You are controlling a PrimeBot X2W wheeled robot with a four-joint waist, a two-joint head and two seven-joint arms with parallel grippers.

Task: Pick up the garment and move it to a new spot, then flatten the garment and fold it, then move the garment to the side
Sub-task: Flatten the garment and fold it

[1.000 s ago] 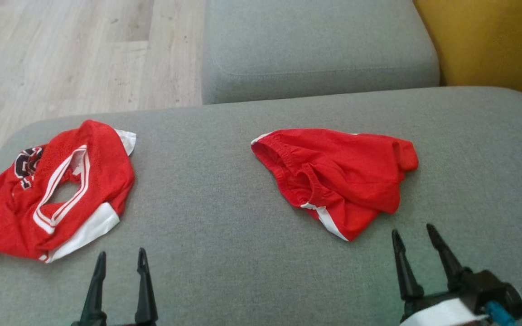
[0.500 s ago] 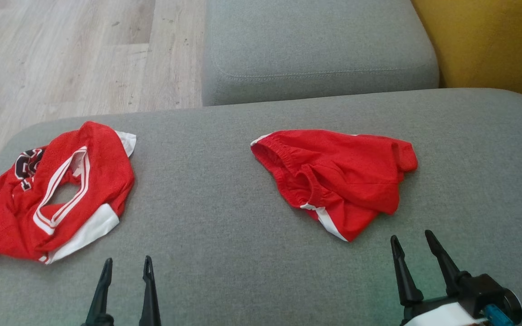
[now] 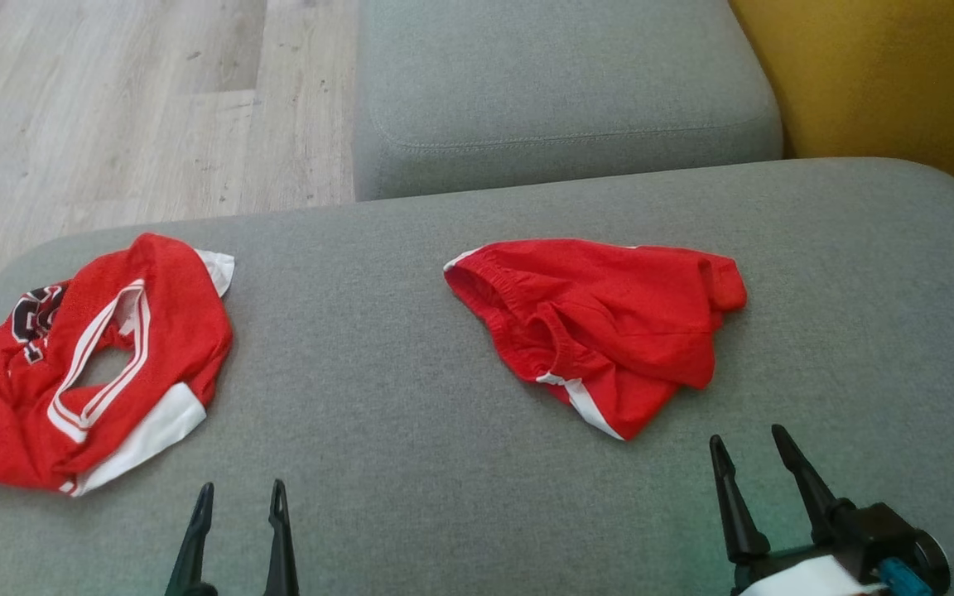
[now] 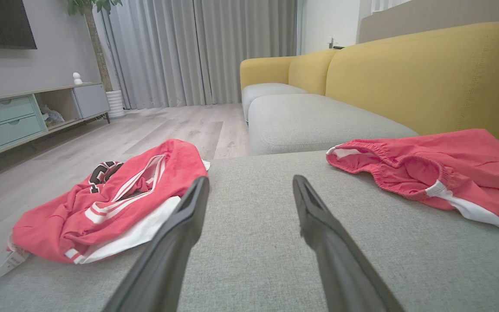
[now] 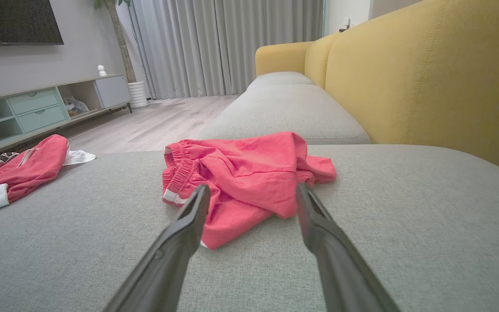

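**Operator:** Jaws: both pairs stand wide apart and hold nothing. In the head view the left jaws show at the lower left. The right jaws show at the lower right, tips near the red shorts (image 3: 601, 323) but not touching them.

**Supervisor:** What has changed in the last second?

**Operator:** The whole head view has slid slightly, so I read that as the camera moving. The left jaws now sit lower in frame. Neither garment has changed its creases or its place on the grey seat cushion (image 3: 411, 463).

**Supervisor:** What does that mean for the task?

**Operator:** I judge the pick-up not yet begun. The shorts lie crumpled right of the cushion's middle, straight ahead of the right jaws, so I take them as the likely garment.

**Supervisor:** Count?

**Operator:** Garments, two: the shorts and a red jersey (image 3: 179, 323) with white trim, well apart at the cushion's left end. Jaws, two pairs. Grey cushions, two, counting the far cushion (image 3: 560, 83). Yellow backrest (image 3: 883, 74), one.
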